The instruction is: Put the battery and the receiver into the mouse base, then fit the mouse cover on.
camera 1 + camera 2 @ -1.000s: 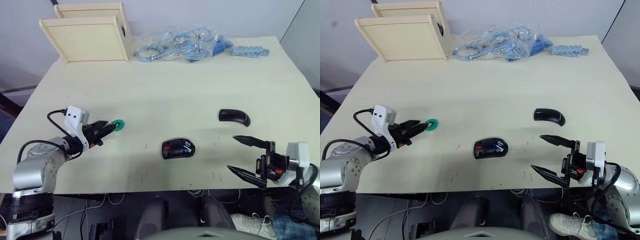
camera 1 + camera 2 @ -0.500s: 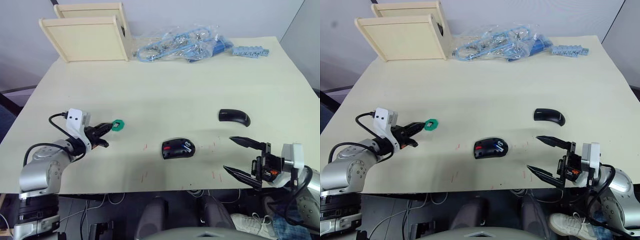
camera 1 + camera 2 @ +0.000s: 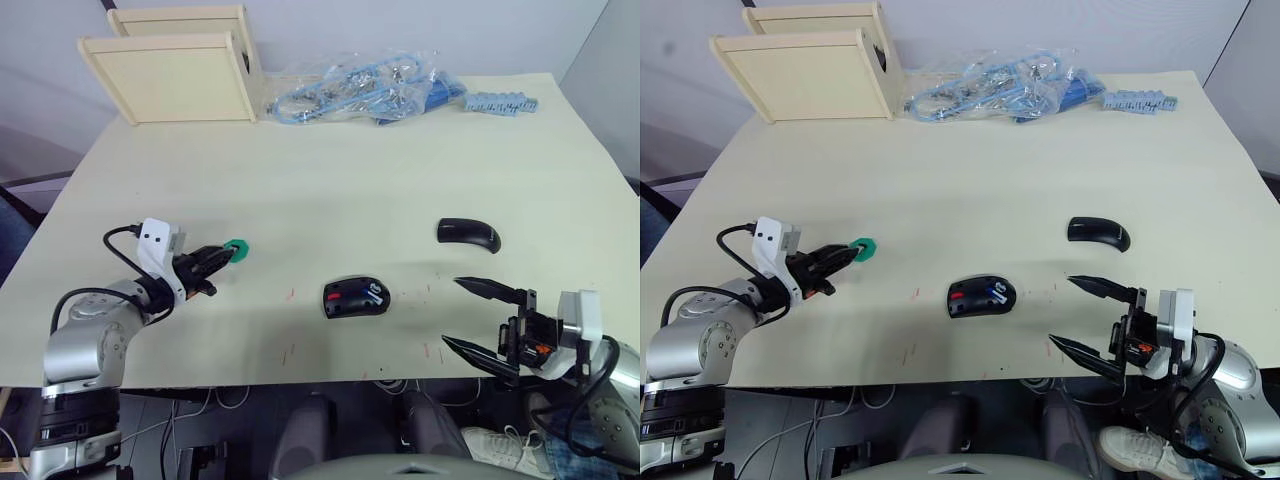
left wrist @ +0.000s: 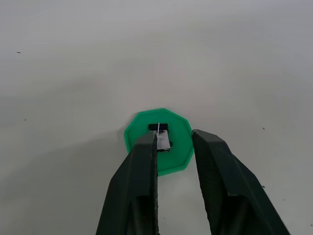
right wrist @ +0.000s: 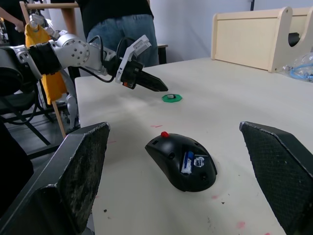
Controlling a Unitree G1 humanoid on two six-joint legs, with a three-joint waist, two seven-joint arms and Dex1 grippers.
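The mouse base lies open near the table's front middle, red parts showing, with the battery lying in it. The black mouse cover rests to its right, farther back. The receiver lies on a flat green disc at the left. My left gripper hovers at that disc with its fingers narrowly parted, the receiver just past one fingertip. Right of the mouse base, by the front edge, my right gripper is wide open and holds nothing.
A wooden box stands at the back left. Clear bags of blue parts and a blue strip lie along the back edge. A person stands beyond the table's left side.
My right gripper has drifted toward the table's front edge and a little left. The left gripper has sunk slightly at the green disc and narrowed its gap.
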